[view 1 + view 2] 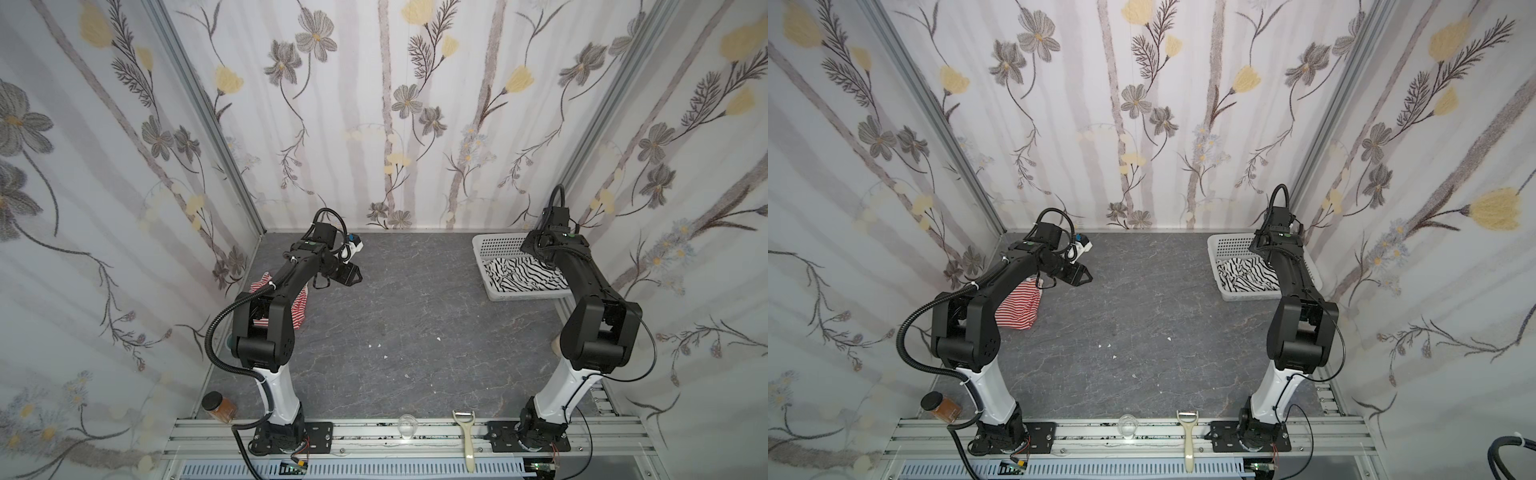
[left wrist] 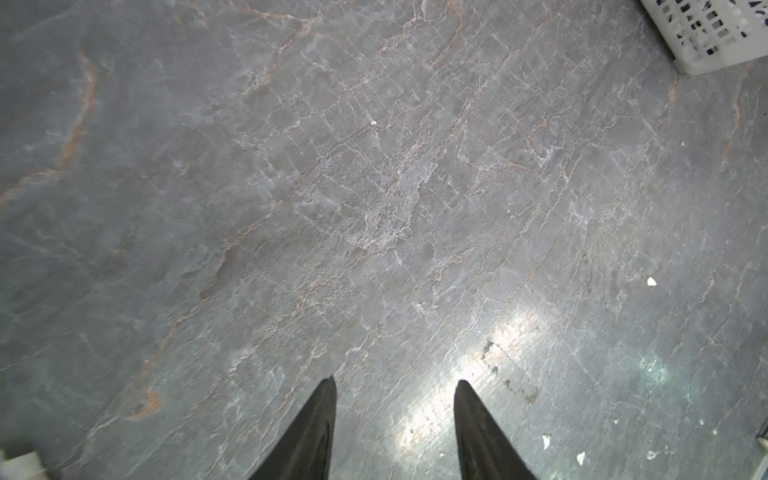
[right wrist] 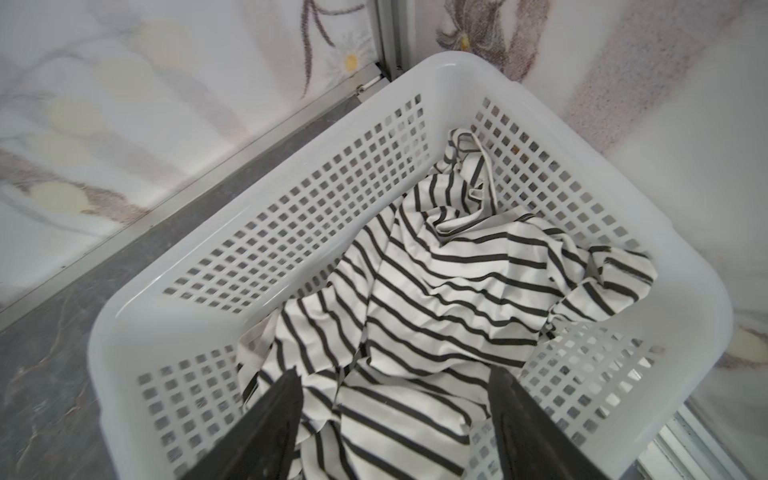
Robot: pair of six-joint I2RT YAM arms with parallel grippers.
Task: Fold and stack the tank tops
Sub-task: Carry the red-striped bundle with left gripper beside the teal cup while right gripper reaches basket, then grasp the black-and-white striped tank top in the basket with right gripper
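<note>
Left fingers (image 2: 307, 432) stand apart over the grey counter (image 2: 374, 187), holding nothing. Right fingers (image 3: 266, 428) stand apart above the black-striped top (image 3: 436, 291), crumpled in a white basket (image 3: 249, 216) at frame centre. In a top view, the red-striped top (image 1: 1021, 307) lies centre left, partly behind the left arm (image 1: 1000, 278).

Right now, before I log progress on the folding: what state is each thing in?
Basket: upright.
Black-striped tank top: crumpled in the basket.
Red-striped tank top: on the table, partly hidden by the left arm.
Left gripper: open, empty.
Right gripper: open over the basket.
Jar: capped.
</note>
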